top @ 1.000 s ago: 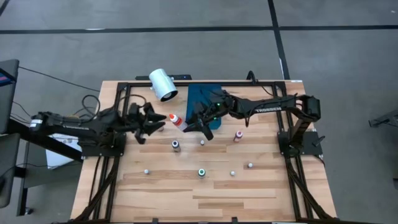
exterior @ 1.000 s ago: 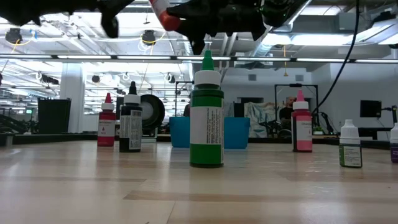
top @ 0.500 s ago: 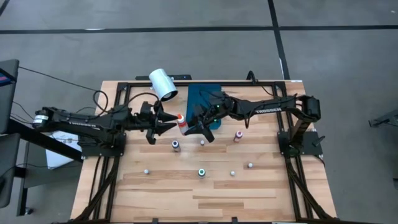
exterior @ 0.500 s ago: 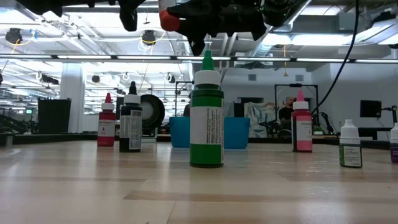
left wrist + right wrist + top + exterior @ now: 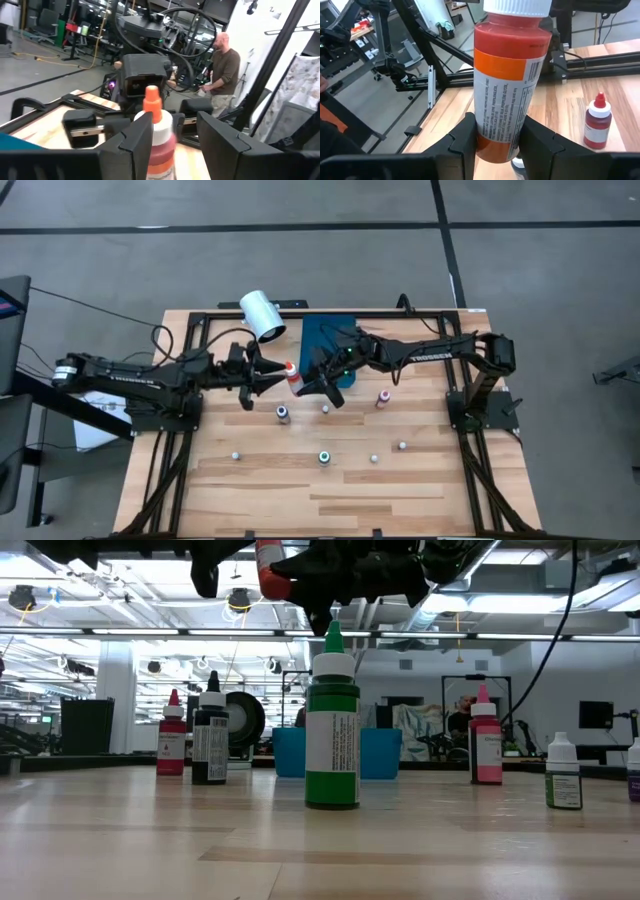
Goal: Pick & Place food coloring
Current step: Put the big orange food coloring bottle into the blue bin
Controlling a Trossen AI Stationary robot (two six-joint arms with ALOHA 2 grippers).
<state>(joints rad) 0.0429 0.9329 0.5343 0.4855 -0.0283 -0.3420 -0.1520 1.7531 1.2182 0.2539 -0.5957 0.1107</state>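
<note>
Above the table's centre in the high view, the right gripper (image 5: 322, 383) clamps the orange bottle (image 5: 292, 377) base, presenting its cap between the left gripper's (image 5: 268, 374) parted fingers, seemingly for handover.

Both arms (image 5: 130, 376) are matte black, built of slim jointed links with black cables looped along them. The right arm (image 5: 430, 352) bears white lettering on its long link and a small green light near the wrist. Each gripper's fingers (image 5: 131, 145) are broad, angular black plastic blocks with chamfered edges.
</note>
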